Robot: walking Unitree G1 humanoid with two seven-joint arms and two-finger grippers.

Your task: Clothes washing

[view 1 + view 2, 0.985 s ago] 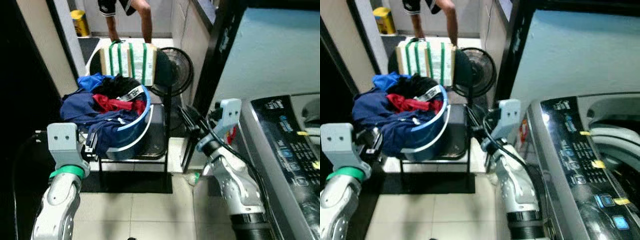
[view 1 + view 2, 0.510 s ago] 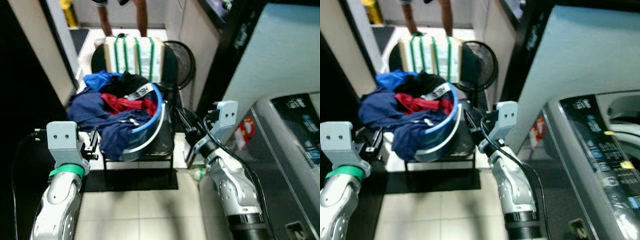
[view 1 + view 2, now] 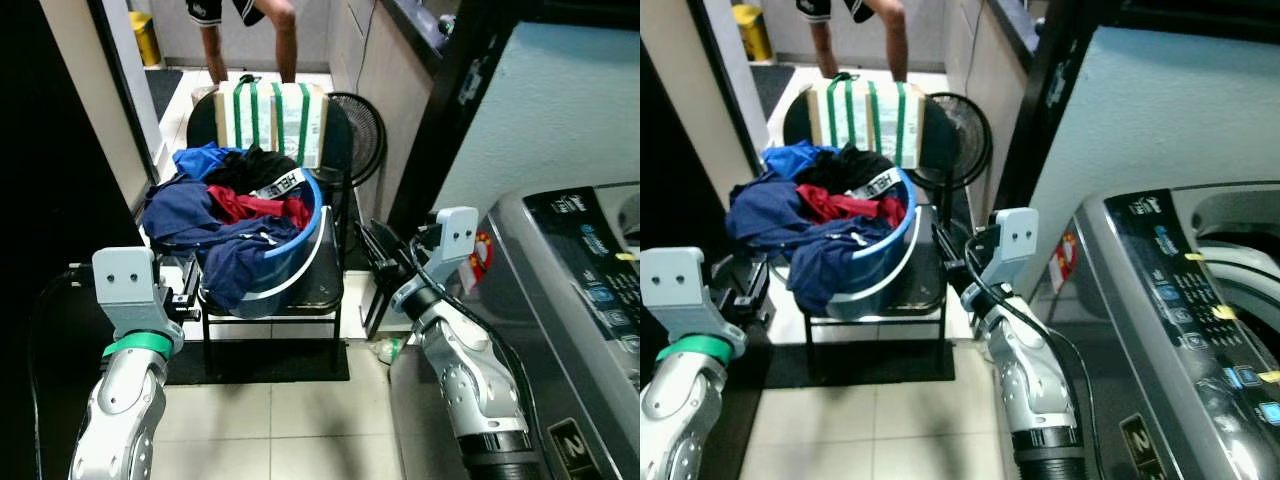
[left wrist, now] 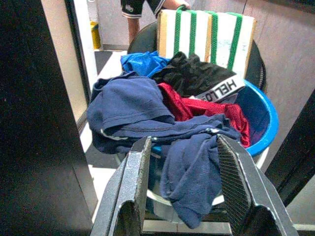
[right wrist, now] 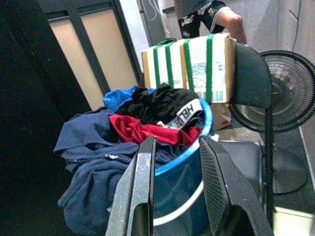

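Note:
A blue basin (image 3: 303,243) heaped with clothes stands on a black chair (image 3: 322,286) straight ahead. A navy garment (image 3: 196,222) spills over its near rim, with a red one (image 3: 247,207) and a black one (image 3: 251,168) behind. My left gripper (image 3: 186,293) hovers open at the basin's left side, short of the hanging navy cloth (image 4: 189,182). To the right of the chair, my right gripper (image 3: 377,247) is open too, its fingers (image 5: 142,172) pointing at the basin wall (image 5: 179,177) without touching it. The washing machine (image 3: 590,290) stands at the right.
A cardboard box with green stripes (image 3: 270,117) leans on the chair back. A floor fan (image 3: 367,122) stands behind the chair. A person's legs (image 3: 285,30) are in the doorway beyond, near a yellow container (image 3: 146,36). A dark wall closes the left side.
The head camera has swung, so the whole scene shifted in the picture. Both grippers keep the same open pose beside the basin.

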